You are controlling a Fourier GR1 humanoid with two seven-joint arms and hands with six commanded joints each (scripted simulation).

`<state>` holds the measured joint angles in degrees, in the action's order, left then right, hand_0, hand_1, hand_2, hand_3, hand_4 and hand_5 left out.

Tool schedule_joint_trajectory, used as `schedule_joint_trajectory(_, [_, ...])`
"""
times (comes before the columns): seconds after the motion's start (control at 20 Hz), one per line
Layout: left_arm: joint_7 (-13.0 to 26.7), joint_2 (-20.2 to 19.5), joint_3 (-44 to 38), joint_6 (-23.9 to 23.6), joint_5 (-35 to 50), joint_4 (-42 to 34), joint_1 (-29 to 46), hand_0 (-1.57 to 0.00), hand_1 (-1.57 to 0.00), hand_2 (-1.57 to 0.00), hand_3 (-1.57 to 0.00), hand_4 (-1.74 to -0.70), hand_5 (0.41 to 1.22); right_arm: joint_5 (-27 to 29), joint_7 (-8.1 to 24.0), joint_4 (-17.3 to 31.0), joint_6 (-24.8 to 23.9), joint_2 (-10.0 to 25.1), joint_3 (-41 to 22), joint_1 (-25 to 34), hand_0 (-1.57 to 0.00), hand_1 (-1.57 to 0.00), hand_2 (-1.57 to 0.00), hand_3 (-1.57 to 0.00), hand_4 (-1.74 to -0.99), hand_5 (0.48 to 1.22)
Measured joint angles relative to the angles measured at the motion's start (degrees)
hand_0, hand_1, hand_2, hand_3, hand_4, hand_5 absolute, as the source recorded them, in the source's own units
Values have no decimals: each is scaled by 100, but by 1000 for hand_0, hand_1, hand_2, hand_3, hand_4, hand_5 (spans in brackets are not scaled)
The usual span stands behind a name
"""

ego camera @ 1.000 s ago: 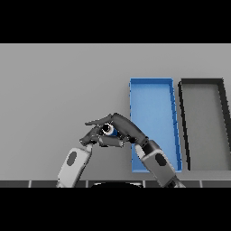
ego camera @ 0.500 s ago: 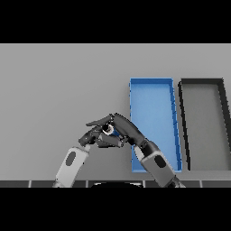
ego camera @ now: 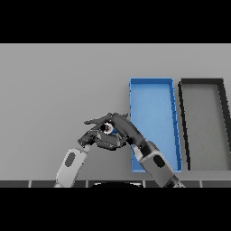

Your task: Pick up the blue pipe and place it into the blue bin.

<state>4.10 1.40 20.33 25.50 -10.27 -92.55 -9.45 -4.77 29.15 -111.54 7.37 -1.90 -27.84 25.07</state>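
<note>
Both hands at lower centre: right hand [ego camera: 121,126] curled around blue pipe [ego camera: 107,128], left hand [ego camera: 103,140] curled beneath, just left of blue bin [ego camera: 153,85].

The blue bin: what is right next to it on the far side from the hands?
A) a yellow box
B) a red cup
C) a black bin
C: a black bin sits just beside the blue bin, on the side away from both hands.

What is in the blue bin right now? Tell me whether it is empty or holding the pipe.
Empty: the blue bin shows only bare blue floor. The blue pipe sits left of it, between the right robot hand and left robot hand.
</note>
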Motion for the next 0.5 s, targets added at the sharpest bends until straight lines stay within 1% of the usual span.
schedule_joint_trajectory(0.05, [53, 19, -24, -43, -15, 17, -39, -32, -29, -28, -25, -928, 484, 184, -4, 61, -3, -63, 95, 35, -1571, -1571, -1571, -1570, -1741, 1220])
schedule_joint_trajectory(0.1, [87, 44, -12, -62, -31, 33, -30, -25, -23, -22, -20, -922, 482, 415, 31, 3, -7, -101, 185, 36, -1571, -1571, -1571, -1570, -1741, 1221])
schedule_joint_trajectory(0.15, [41, 53, -3, -86, -62, 68, -11, -20, -18, -18, -16, -916, 474, 551, 133, -88, -54, -136, 287, 184, -1571, -1571, -1571, -1571, -1741, 1221])
schedule_joint_trajectory(0.2, [77, 8, -37, -60, -64, 127, -49, -16, -14, -14, -12, -913, 470, 692, 283, -179, -159, -208, 373, 298, -1571, -1571, -1571, -1571, -1741, 1221])
schedule_joint_trajectory(0.25, [14, 9, 5, -52, -97, 124, -32, -12, -11, -11, -10, -909, 464, 898, 436, -276, -240, -242, 508, 419, -1571, -1571, -1571, -1571, -1741, 1221])
schedule_joint_trajectory(0.3, [-17, -28, -45, -24, -46, 132, -32, -10, -9, -9, -8, -908, 456, 1026, 558, -272, -285, -196, 601, 557, -1571, -1571, -1571, -1571, -1741, 1221])
schedule_joint_trajectory(0.35, [81, 26, -37, -28, -27, 116, -94, -8, -7, -7, -6, -907, 450, 1308, 576, -155, -434, -37, 738, 775, -1571, -1571, -1571, -1571, -1741, 1221])
schedule_joint_trajectory(0.4, [27, 28, -30, -30, 5, 53, -56, -6, -5, -5, -5, -906, 445, 1610, 570, -64, -623, 218, 820, 1055, -1571, -1571, -1571, -1571, -1741, 1221])
schedule_joint_trajectory(0.45, [50, 26, -23, -28, -4, 69, -91, -5, -4, -4, -3, -906, 441, 2009, 564, -88, -820, 487, 863, 1400, -1571, -1571, -1571, -1571, -1741, 1221])
schedule_joint_trajectory(0.5, [110, -24, -50, 8, 16, 64, -78, -3, -3, -3, -3, -906, 437, 2333, 531, -63, -990, 781, 1042, 1871, -1571, -1571, -1571, -1571, -1741, 1221])
